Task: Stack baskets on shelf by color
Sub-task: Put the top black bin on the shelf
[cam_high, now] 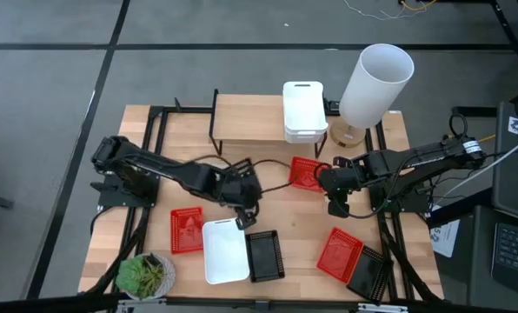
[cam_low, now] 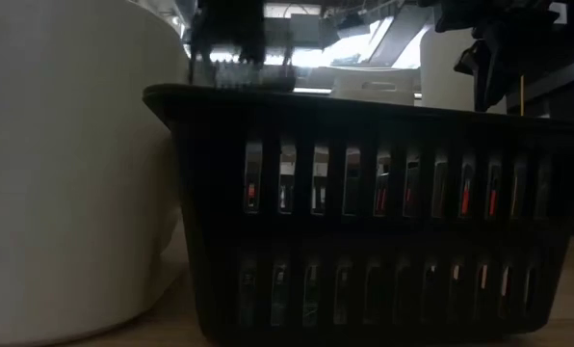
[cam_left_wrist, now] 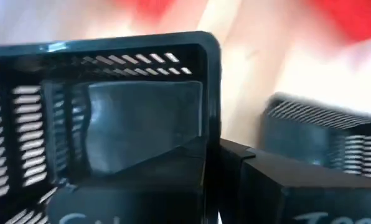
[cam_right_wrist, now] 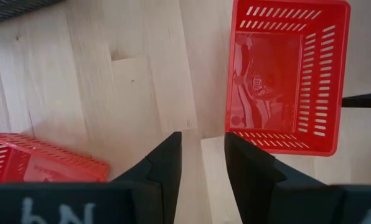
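Baskets counted: 3 red, 2 black, 2 white.
L tool [cam_high: 247, 215] shut above black basket [cam_high: 264, 256]; R tool [cam_high: 338, 207] fingers apart above desk [cam_high: 276, 217].

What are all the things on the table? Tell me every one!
Red mesh plastic baskets: three, red; one by the shelf, one left, one right.
Black mesh plastic baskets: two, black; middle black basket, another at the right corner.
White plastic baskets: white; a stack on the shelf, one on the table.
Low wooden shelf: one, light wood, far side.
Tall white cylinder: one, beside the shelf.
Green potted plant: one, left corner.
Left pincer: shut above the middle black basket.
Right pincer: open, over bare wood.
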Robot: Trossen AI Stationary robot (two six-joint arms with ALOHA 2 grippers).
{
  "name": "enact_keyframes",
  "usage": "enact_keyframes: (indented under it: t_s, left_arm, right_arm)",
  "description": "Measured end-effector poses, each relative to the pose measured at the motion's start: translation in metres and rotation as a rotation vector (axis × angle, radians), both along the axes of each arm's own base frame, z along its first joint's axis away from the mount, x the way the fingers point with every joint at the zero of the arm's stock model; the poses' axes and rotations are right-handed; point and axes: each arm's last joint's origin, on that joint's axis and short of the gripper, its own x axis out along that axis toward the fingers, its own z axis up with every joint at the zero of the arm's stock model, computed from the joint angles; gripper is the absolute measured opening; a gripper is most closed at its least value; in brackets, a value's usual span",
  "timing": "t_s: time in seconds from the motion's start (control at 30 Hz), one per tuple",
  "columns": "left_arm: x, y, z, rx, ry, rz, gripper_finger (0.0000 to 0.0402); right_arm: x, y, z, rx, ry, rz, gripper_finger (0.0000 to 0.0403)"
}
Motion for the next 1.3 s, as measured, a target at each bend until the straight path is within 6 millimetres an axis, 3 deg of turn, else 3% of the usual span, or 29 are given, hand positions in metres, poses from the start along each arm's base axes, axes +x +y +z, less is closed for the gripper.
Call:
enact_keyframes:
  t_s: [0.2,0.33,0.53,0.63,0.87,1.03,1.3]
  left_arm:
    - [-0.011,0.013,0.074,0.377,-0.123,-0.227,0.0]
    - [-0.021,0.049,0.095,0.55,-0.041,-0.25,0.0]
    - [-0.042,0.138,0.069,0.439,0.269,-0.076,0.0]
    - [-0.045,0.165,0.048,0.387,0.321,-0.101,0.0]
    - [-0.045,0.186,0.026,0.33,0.295,-0.22,0.0]
    - [-0.052,0.198,0.012,0.303,0.346,-0.19,0.0]
    - [-0.054,0.211,0.004,0.316,0.378,-0.196,0.0009]
  right_arm:
    - [0.0,0.0,0.0,0.001,0.0,0.0,0.0121]
    - [0.0,0.0,0.0,0.002,-0.004,0.001,0.0121]
    - [0.001,0.0,0.0,0.004,-0.007,-0.002,0.0121]
    - [0.001,0.0,0.0,0.004,-0.007,-0.002,0.0121]
    - [0.001,0.0,0.0,0.005,-0.008,-0.004,0.0121]
    - [0.001,0.0,0.0,0.005,-0.008,-0.006,0.0121]
    - [0.001,0.0,0.0,0.006,-0.008,-0.006,0.0121]
